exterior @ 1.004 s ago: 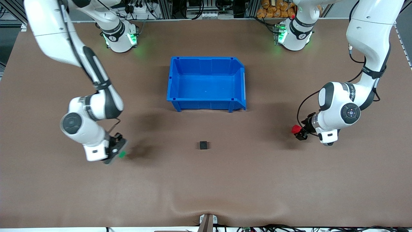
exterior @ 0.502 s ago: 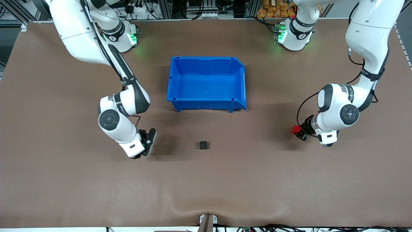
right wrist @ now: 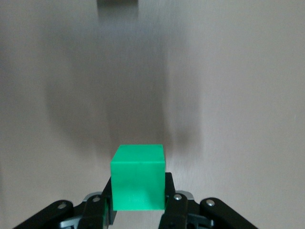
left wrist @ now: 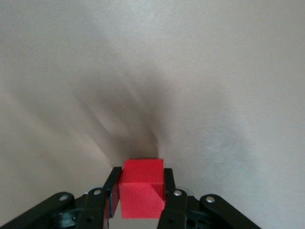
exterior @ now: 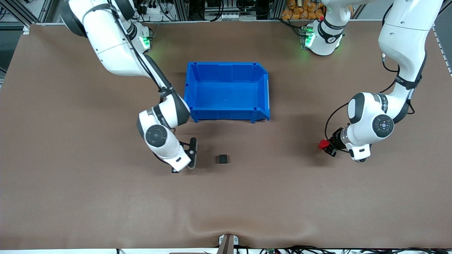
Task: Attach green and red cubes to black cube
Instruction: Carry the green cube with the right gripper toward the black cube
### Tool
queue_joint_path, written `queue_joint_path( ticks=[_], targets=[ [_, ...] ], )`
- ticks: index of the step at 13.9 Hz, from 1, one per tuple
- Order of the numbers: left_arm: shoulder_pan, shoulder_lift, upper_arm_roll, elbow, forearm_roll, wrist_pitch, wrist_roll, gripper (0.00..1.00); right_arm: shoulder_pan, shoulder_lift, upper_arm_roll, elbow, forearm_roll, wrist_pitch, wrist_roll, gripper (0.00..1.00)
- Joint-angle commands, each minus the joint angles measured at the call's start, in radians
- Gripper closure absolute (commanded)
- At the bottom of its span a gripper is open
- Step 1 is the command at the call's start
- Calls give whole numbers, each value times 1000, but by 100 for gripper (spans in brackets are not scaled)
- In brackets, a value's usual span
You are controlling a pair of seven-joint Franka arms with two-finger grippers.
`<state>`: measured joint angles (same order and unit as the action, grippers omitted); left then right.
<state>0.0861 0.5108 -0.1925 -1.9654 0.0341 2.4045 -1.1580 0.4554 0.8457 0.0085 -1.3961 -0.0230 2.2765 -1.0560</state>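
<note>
Between the right gripper's (right wrist: 138, 202) fingers sits the green cube (right wrist: 138, 177), pinched narrowly on two opposite faces, as the right wrist view shows. From the front view this cube is hidden: only the dark, edge-on gripper (exterior: 191, 152) appears, over the brown table (exterior: 106, 204) near the black cube (exterior: 222, 159), on the side toward the right arm's end. The left gripper (left wrist: 139, 202) likewise clamps the red cube (left wrist: 141, 187), fingers drawn in against its sides. The front view shows that red cube (exterior: 322, 144) at the left gripper (exterior: 327, 147), over the table toward the left arm's end, well apart from the black cube. The black cube rests on the table, nearer the front camera than the blue bin (exterior: 226, 113).
</note>
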Motion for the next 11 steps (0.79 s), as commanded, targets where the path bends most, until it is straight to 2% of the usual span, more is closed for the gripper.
queue_joint_path(
  ticks=[1, 3, 7, 11],
  targets=[
    [-14, 6, -10, 51, -13, -19, -49, 100, 29, 65, -10, 98, -17, -37, 39, 100],
    [-37, 12, -16, 88, -14, -30, -130, 100, 54, 67, -13, 109, -17, -38, 75, 100],
    [-86, 69, -15, 204, -14, -93, -279, 100, 72, 122, -12, 224, -17, -118, 114, 100],
    [-155, 120, -16, 293, -14, -107, -408, 100, 126, 131, -15, 238, -18, -127, 183, 100]
  ],
)
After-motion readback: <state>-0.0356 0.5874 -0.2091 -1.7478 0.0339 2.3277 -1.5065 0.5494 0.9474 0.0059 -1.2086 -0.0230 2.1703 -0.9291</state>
